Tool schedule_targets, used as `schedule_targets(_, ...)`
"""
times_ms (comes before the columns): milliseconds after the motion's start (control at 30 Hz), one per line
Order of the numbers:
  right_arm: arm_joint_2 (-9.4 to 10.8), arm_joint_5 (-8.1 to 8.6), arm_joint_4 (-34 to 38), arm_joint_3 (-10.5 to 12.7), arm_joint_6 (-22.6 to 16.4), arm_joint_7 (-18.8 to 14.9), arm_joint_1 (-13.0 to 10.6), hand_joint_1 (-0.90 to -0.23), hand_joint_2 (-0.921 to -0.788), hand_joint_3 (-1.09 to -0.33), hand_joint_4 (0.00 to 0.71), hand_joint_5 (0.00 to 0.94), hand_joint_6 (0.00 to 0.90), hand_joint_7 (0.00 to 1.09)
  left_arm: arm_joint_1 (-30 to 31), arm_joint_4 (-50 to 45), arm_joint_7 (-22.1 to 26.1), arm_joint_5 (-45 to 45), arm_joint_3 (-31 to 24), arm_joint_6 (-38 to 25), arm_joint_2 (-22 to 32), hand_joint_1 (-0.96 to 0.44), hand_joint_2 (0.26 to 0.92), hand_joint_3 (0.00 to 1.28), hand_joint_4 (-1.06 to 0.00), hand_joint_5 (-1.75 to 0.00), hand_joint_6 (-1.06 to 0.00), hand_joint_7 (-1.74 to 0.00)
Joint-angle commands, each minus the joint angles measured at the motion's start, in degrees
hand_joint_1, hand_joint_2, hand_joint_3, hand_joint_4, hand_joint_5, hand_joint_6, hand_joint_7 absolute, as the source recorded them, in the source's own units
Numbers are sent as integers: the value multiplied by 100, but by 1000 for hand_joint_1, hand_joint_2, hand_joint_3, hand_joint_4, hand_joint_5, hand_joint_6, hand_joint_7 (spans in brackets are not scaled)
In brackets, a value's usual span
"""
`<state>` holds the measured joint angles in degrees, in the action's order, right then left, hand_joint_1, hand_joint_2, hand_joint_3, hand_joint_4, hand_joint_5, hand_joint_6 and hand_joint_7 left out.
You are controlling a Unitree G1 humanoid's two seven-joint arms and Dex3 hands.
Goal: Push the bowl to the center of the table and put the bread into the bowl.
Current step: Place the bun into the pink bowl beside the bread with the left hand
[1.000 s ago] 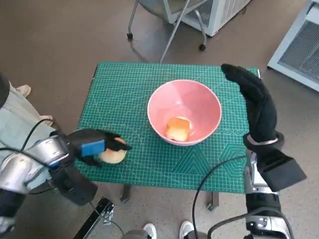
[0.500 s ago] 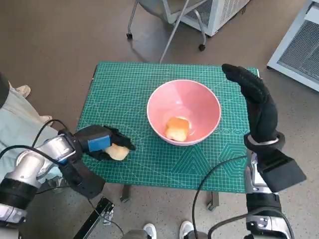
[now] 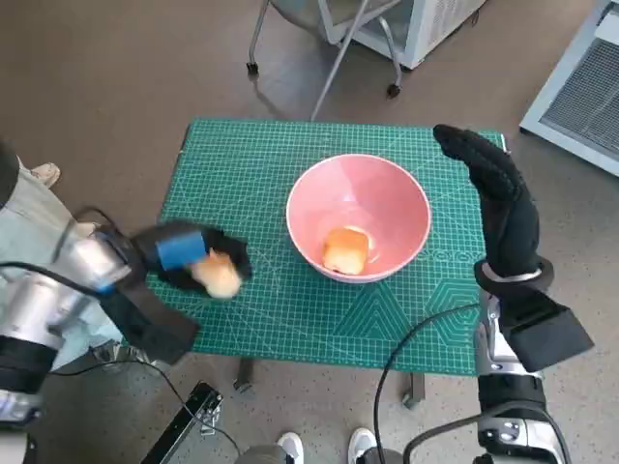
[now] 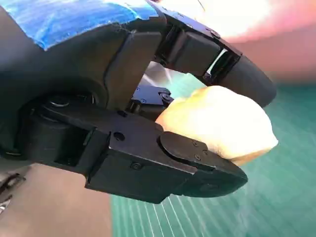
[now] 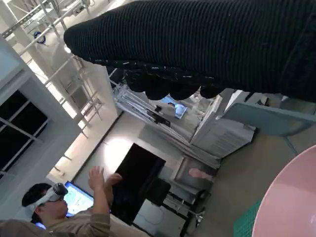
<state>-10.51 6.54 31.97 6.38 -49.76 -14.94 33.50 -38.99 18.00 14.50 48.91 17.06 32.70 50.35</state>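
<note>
A pink bowl [image 3: 358, 215] stands near the middle of the green cutting mat [image 3: 242, 164], with one piece of bread [image 3: 345, 249] lying inside it. My left hand [image 3: 189, 256] grips a second bread roll [image 3: 221, 276], lifted off the mat to the bowl's left; the left wrist view shows the roll [image 4: 219, 126] clamped between the black fingers [image 4: 197, 168]. My right hand [image 3: 493, 198] in its black glove hovers at the bowl's right side, fingers stretched out and holding nothing. The bowl's rim [image 5: 291, 202] shows in a corner of the right wrist view.
A wheeled chair base [image 3: 324, 48] stands beyond the table's far edge and a white cabinet [image 3: 580, 87] to the far right. A person's leg and shoe [image 3: 29, 193] are at the left. A person wearing a headset [image 5: 54, 207] sits in the right wrist view.
My left hand has lifted the bread roll off the mat and moved it up and slightly away from the table's near edge. The bowl and my right hand have stayed in place.
</note>
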Motion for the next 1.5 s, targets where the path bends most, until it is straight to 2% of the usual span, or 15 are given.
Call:
schedule_targets(33,17,-43,99,2,21,52,-11,-581,-921,-833,354,17,0,856,-534,-179,-11,-480,-363,-99,-96,1,920,49,-641,-1103,-721,-1173)
schedule_targets(267,14,-24,199,9,-9,45,64,-582,-921,-834,355,17,0,856,-1202,-150,-202,-848,-488,-228,-658,1,919,38,-637,-1113,-752,-1139)
schedule_targets(400,18,-9,285,14,-39,36,114,-582,-921,-834,355,16,0,856,-1542,-8,-480,-634,-297,-326,-1075,1,920,37,-627,-1116,-762,-1132)
schedule_targets(533,32,4,340,12,-80,29,139,-582,-921,-834,355,16,0,857,-1920,241,-492,-481,-33,-427,-1466,2,920,38,-621,-1117,-768,-1129)
schedule_targets(667,54,29,338,5,-98,13,135,-583,-921,-834,355,16,-1,856,-2384,949,-647,-239,343,-313,-1829,2,919,38,-625,-1108,-767,-1134)
schedule_targets(867,69,46,322,3,-118,1,106,-592,-921,-831,355,16,-1,849,-2991,2404,-1152,147,910,-145,-2366,2,920,45,-613,-1150,-756,-1119)
schedule_targets(1100,35,42,279,17,-137,0,51,-596,-921,-830,355,15,-1,847,-3476,3787,-1197,269,1352,-380,-2962,1,920,101,-559,-1226,-678,-1184)
schedule_targets(1167,20,49,264,25,-138,-4,32,-590,-921,-831,355,15,-1,847,-3523,4063,-1038,225,1401,-589,-3118,1,921,148,-527,-1300,-603,-1218)
schedule_targets(1200,15,50,253,28,-139,-3,21,-585,-921,-832,355,15,-1,847,-3531,4167,-952,201,1421,-692,-3179,1,921,223,-433,-1375,-529,-1314)
schedule_targets(1233,6,60,242,34,-137,-8,9,-584,-921,-832,355,15,-1,846,-3529,4273,-824,194,1456,-828,-3246,1,921,252,-397,-1403,-501,-1350)
schedule_targets(1267,2,65,232,37,-136,-10,-1,-580,-921,-832,355,15,-1,846,-3532,4347,-740,188,1484,-918,-3290,10,899,238,-327,-1041,-422,-1062)
schedule_targets(1300,-4,84,240,47,-141,-20,-6,-578,-921,-832,356,15,-1,845,-3540,4421,-592,188,1519,-1037,-3346,16,904,193,-340,-699,-424,-774)
schedule_targets(1333,-7,96,244,52,-144,-25,-11,-577,-921,-830,356,15,0,844,-3549,4471,-488,183,1545,-1121,-3384,8,909,142,-304,-447,-405,-539)
schedule_targets(1400,-15,135,259,70,-153,-42,-18,-577,-921,-826,357,14,8,831,-3564,4565,-193,136,1573,-1320,-3484,-13,909,89,-242,-229,-372,-311)
schedule_targets(1500,-23,171,234,87,-157,-51,-40,-576,-921,-821,358,14,17,815,-3573,4623,220,-28,1516,-1569,-3591,-55,901,45,-162,-75,-325,-134)
